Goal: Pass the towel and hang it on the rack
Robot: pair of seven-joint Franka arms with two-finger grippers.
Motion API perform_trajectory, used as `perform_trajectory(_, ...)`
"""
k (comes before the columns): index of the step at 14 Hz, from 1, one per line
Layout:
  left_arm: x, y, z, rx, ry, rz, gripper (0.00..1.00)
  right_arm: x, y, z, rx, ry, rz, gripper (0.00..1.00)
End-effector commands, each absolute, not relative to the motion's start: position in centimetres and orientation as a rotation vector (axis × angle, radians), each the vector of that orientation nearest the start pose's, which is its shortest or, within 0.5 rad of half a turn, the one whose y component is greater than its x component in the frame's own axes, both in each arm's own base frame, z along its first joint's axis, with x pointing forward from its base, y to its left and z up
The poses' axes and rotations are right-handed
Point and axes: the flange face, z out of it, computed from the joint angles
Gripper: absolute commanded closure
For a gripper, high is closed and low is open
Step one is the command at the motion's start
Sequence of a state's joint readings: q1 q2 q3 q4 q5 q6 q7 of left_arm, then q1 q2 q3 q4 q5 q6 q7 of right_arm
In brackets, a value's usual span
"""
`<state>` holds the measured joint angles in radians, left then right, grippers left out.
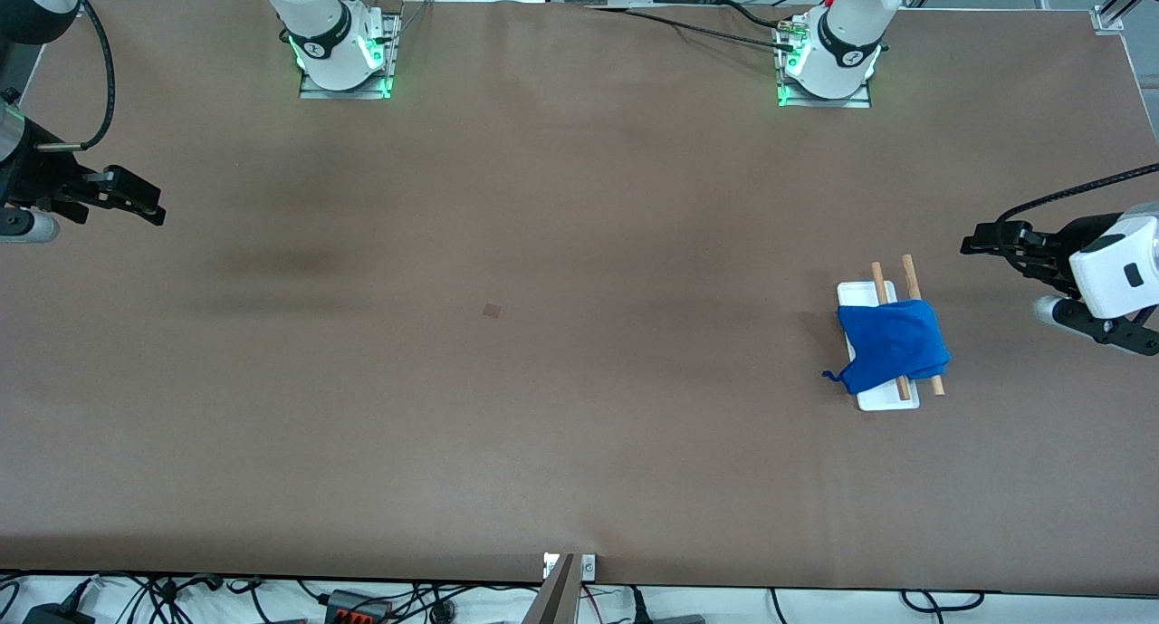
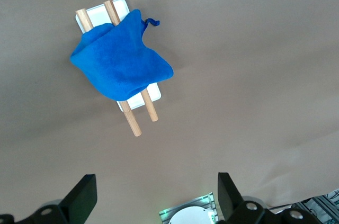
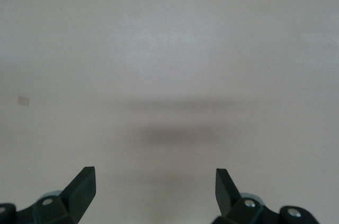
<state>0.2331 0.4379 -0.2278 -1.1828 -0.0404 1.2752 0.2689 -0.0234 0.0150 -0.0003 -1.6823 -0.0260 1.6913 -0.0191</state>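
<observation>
Toward the left arm's end of the counter (image 1: pixel 543 407), the towel (image 1: pixel 892 346) lies draped over both rods of the rack (image 1: pixel 886 401), bunched to one side. Both hands hang empty with fingers apart: the left hand (image 1: pixel 982 242) near the rack, the right hand (image 1: pixel 145 204) waiting well apart. Judged from this, the hanging looks done; any tidy-up should lift straight up, not drag.

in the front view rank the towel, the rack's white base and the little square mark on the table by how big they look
1. the towel, draped over the rack's two rods
2. the white base; the towel hides much of it, so this ranking is unsure
3. the square mark, clearly smallest
</observation>
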Motion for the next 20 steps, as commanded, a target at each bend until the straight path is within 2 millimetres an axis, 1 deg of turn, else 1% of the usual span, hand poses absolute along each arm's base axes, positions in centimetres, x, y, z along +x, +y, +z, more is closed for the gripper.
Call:
perform_trajectory(1, 63.4, 2.1, 53.6, -3.227, 0.404, 0.536, 0.00, 55.3, -1.5, 58.4, -3.151, -0.026, -0.002, 0.00)
perform_trajectory(2, 63.3, 2.0, 53.6, -3.225, 0.404, 0.544, 0.00, 55.3, -1.6, 58.5, -3.152, -0.028, -0.004, 0.00)
perform_trajectory(3, 63.2, 2.0, 54.1, -3.225, 0.377, 0.526, 0.00, 55.2, -1.7, 58.5, -3.158, -0.032, -0.004, 0.00)
perform_trajectory(4, 62.6, 1.1, 55.4, -3.214, 0.340, 0.490, 0.00, 55.1, -1.7, 58.5, -3.159, -0.037, 0.008, 0.00)
perform_trajectory(5, 62.1, -1.1, 56.0, -3.189, 0.296, 0.451, 0.00, 55.1, -1.7, 58.4, -3.159, -0.035, 0.013, 0.00)
perform_trajectory(6, 61.3, -2.2, 56.9, -3.155, 0.205, 0.382, 0.00, 55.0, -1.7, 58.4, -3.158, -0.029, 0.018, 0.00)
perform_trajectory(7, 60.3, -3.3, 57.3, -3.138, 0.153, 0.328, 0.00, 55.1, -1.4, 58.5, -3.151, -0.016, 0.013, 0.00)
perform_trajectory(8, 59.3, -3.4, 57.3, -3.137, 0.131, 0.290, 0.00, 55.1, -1.5, 58.4, -3.149, -0.009, 0.015, 0.00)
perform_trajectory(9, 58.7, -3.0, 57.2, -3.135, 0.113, 0.253, 0.00, 55.0, -1.5, 58.5, -3.149, -0.008, 0.017, 0.00)
perform_trajectory(10, 57.9, -2.2, 57.5, -3.135, 0.080, 0.225, 0.00, 54.9, -1.5, 58.5, -3.150, -0.011, 0.025, 0.00)
perform_trajectory(11, 57.1, -2.3, 57.6, -3.149, 0.054, 0.195, 0.00, 55.0, -1.5, 58.5, -3.152, -0.014, 0.022, 0.00)
perform_trajectory(13, 55.4, -2.6, 57.6, -3.150, -0.148, 0.145, 0.00, 55.0, -1.5, 58.5, -3.159, -0.025, 0.023, 0.00)
perform_trajectory(14, 54.9, -2.8, 58.1, -3.149, -0.246, 0.129, 0.00, 55.0, -1.5, 58.5, -3.159, -0.025, 0.023, 0.00)
perform_trajectory(15, 54.8, -2.9, 58.2, -3.152, -0.260, 0.127, 0.00, 55.0, -1.5, 58.5, -3.159, -0.025, 0.023, 0.00)
perform_trajectory(17, 54.7, -2.1, 58.0, -3.149, -0.279, 0.131, 0.00, 55.0, -1.5, 58.5, -3.161, -0.027, 0.020, 0.00)
perform_trajectory(18, 54.7, -1.3, 57.8, -3.151, -0.277, 0.138, 0.00, 55.0, -1.5, 58.5, -3.161, -0.027, 0.020, 0.00)
perform_trajectory(20, 54.7, -1.1, 57.8, -3.156, -0.246, 0.136, 0.00, 55.0, -1.5, 58.6, -3.161, -0.027, 0.018, 0.00)
